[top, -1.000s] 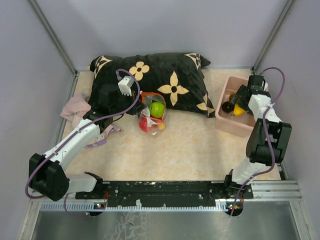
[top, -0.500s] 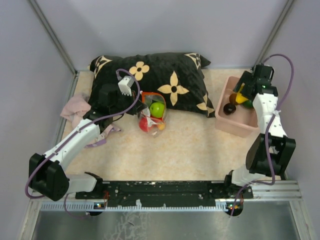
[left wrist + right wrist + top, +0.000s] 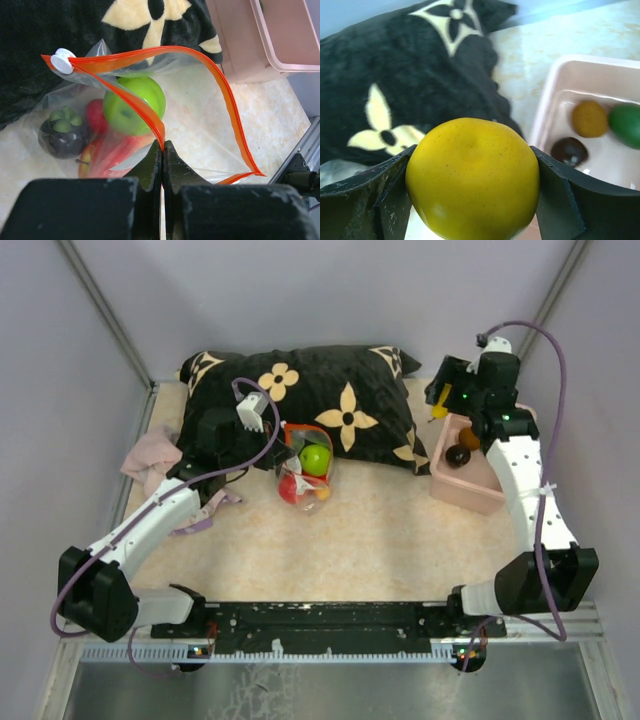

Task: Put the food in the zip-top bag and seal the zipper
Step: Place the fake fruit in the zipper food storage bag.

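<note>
The zip-top bag (image 3: 305,468) lies in front of the pillow with its mouth held open. My left gripper (image 3: 163,146) is shut on the near edge of the orange zipper (image 3: 227,95), whose white slider (image 3: 62,60) sits at the far left end. Inside the bag are a green apple (image 3: 136,102), a dark mangosteen (image 3: 62,134) and red pieces (image 3: 112,150). My right gripper (image 3: 472,167) is shut on a yellow fruit (image 3: 472,185), raised above the left rim of the pink bin (image 3: 492,495) beside the pillow; in the top view the yellow fruit (image 3: 438,413) just peeks out under my right gripper (image 3: 441,406).
The pink bin (image 3: 547,112) holds an orange fruit (image 3: 590,118), a green one (image 3: 626,125) and a dark brown one (image 3: 570,151). A black flowered pillow (image 3: 340,390) lies across the back. A pink cloth (image 3: 150,455) is bunched at the left wall.
My right arm has lifted out of the pink bin with the yellow fruit and swung back and left toward the pillow. The left arm and the bag have not moved.
</note>
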Controlling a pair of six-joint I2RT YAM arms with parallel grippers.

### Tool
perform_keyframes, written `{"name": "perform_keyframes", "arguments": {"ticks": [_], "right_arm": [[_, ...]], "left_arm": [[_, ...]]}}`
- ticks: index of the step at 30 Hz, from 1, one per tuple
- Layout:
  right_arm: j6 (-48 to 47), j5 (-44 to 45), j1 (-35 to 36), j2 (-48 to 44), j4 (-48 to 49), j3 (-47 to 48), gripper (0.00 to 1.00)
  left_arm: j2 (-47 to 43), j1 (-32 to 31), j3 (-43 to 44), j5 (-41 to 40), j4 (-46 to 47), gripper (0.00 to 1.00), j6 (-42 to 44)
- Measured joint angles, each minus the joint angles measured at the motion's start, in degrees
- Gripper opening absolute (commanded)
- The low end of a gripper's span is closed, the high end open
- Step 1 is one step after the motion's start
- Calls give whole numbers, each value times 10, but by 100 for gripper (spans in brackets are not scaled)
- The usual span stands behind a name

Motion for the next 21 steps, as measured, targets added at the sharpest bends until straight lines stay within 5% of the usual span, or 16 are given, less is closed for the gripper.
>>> {"name": "perform_keyframes", "arguments": {"ticks": [21], "right_arm": [[6, -104, 298, 10, 353, -93, 25]], "left_arm": [[-1, 0, -4, 8, 14, 0, -26]]}}
